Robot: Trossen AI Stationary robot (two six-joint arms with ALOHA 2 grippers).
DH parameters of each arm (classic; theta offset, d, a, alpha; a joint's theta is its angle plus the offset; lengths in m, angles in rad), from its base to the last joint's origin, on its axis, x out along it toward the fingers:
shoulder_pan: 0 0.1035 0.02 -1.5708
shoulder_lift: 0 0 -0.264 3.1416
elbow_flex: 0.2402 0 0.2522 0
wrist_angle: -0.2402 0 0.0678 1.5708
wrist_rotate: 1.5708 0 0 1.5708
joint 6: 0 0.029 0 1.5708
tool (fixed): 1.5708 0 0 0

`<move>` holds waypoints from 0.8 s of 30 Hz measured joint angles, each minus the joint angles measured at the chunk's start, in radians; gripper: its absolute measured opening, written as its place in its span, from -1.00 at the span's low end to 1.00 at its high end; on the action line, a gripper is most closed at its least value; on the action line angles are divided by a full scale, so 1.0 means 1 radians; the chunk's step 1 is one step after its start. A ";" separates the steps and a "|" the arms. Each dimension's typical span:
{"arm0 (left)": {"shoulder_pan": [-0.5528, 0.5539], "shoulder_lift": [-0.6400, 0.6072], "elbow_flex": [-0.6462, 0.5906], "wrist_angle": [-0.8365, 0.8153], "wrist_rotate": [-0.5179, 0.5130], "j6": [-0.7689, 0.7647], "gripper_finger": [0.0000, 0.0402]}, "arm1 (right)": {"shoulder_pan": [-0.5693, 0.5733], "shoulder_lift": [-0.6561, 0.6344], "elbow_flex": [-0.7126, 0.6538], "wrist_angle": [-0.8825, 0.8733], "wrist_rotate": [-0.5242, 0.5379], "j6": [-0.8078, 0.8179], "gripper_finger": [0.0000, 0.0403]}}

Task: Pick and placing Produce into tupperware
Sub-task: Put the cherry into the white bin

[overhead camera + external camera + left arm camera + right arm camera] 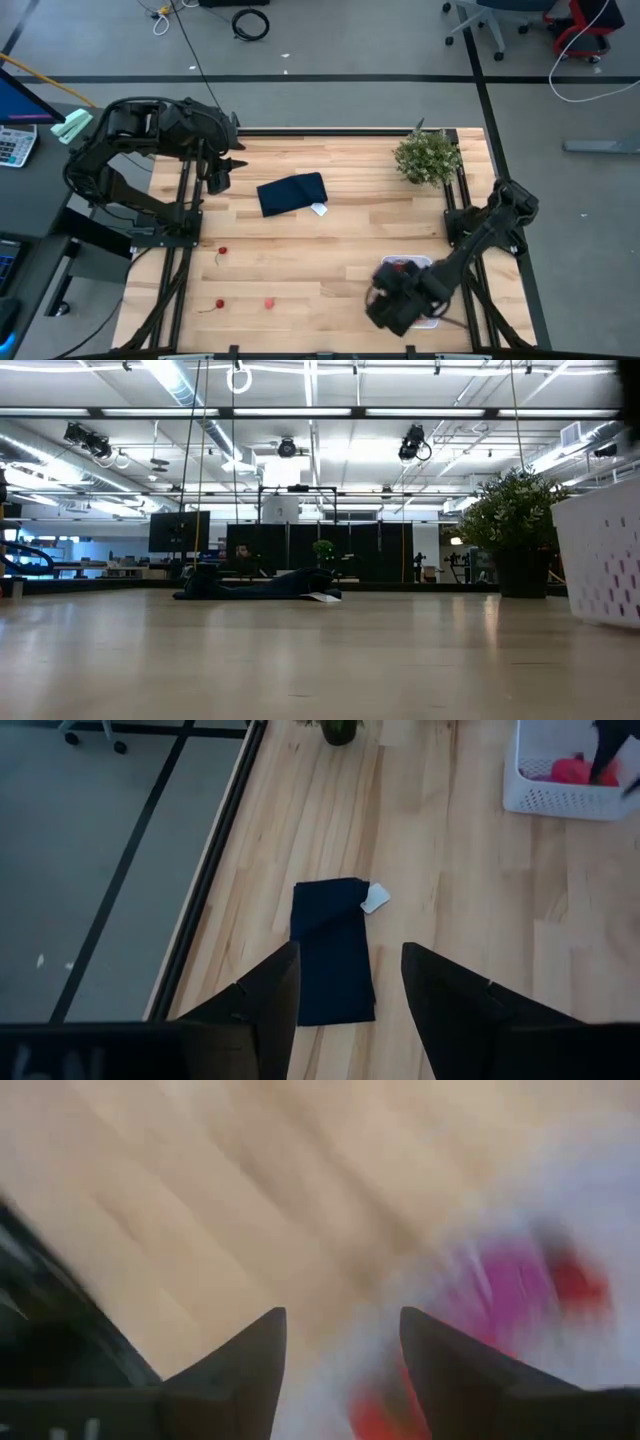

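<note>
Right end effector (392, 300), fingers spread and empty, hangs beside my tupperware (424, 264) holding red produce (399, 266); I'd lift clear, then approach the tabletop (340, 250) cherries (221, 251) from above.

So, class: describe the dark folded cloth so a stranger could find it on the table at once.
Start at the wooden table and look toward its far edge, between the waiting left gripper and the green bushy plant. The navy cloth lies flat there. It is the only dark, soft rectangle, with a small white tag at one corner.
</note>
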State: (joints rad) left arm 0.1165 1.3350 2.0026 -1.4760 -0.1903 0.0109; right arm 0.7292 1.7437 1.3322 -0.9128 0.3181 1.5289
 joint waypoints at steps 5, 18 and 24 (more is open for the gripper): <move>0.000 0.000 0.000 0.001 0.000 0.000 -0.07 | -0.112 0.020 0.000 0.419 0.277 -0.409 -0.01; -0.067 -0.036 -0.093 -0.092 0.003 -0.194 -0.08 | -0.338 0.340 -0.001 1.066 -0.047 -0.858 -0.10; -0.171 -0.148 -0.427 -0.076 0.003 -0.346 -0.11 | -0.340 0.371 -0.001 1.080 -0.092 -0.858 -0.16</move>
State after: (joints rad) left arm -0.0548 1.1872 1.5757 -1.5516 -0.1871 -0.3347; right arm 0.3896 2.1151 1.3315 0.1670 0.2263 0.6711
